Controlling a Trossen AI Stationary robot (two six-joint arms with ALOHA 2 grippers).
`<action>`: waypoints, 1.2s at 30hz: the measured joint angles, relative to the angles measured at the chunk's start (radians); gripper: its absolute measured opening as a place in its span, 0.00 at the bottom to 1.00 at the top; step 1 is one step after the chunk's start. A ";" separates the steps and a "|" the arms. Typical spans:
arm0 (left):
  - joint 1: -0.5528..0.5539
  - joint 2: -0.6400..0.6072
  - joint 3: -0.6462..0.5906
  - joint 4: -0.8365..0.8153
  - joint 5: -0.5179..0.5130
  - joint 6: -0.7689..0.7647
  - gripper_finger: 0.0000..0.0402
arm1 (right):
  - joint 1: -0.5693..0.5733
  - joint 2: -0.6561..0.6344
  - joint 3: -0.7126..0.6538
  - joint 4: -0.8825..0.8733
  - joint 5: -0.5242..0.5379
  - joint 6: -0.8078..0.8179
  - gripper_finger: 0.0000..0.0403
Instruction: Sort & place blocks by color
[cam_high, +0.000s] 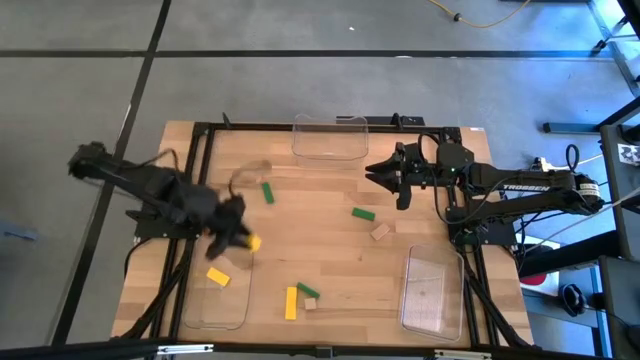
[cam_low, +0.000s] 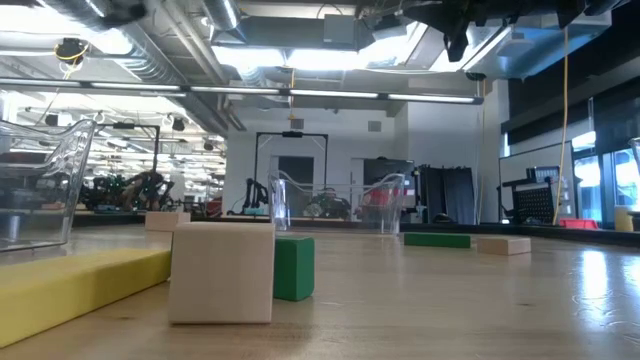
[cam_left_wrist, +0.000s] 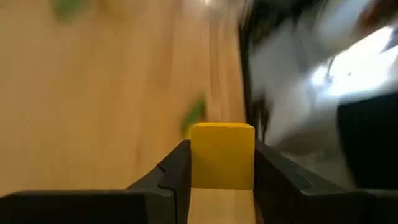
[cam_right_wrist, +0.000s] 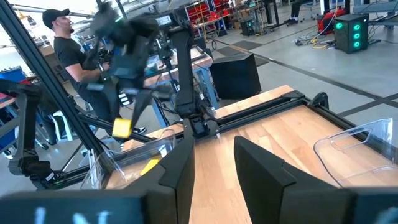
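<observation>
Yellow block (cam_left_wrist: 222, 155) sits clamped between the left gripper's (cam_high: 238, 236) fingers, high above the near-left clear tray (cam_high: 222, 310), which already holds one yellow block (cam_high: 218, 277). Right gripper (cam_high: 388, 174) hangs part-open and empty near the far tray (cam_high: 330, 140).

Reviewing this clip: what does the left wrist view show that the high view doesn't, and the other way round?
Only the left wrist view shows, close up, the small yellow rectangular block clamped between the left gripper's dark fingers. Only the high view shows the layout: another yellow block lying in the clear plastic tray near the left arm, green blocks scattered on the wooden table, and the right gripper waiting empty. Both show the left gripper holding yellow.
</observation>
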 joint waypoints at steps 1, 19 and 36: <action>-0.054 0.030 0.018 -0.042 -0.003 -0.017 0.31 | 0.000 0.000 0.000 0.000 0.000 0.000 0.29; -0.361 0.388 -0.181 -0.177 -0.128 -0.094 0.31 | 0.000 0.000 0.000 -0.007 0.001 0.000 0.29; -0.361 0.413 -0.195 -0.119 -0.164 -0.090 0.32 | 0.000 0.000 0.000 -0.008 0.026 0.002 0.29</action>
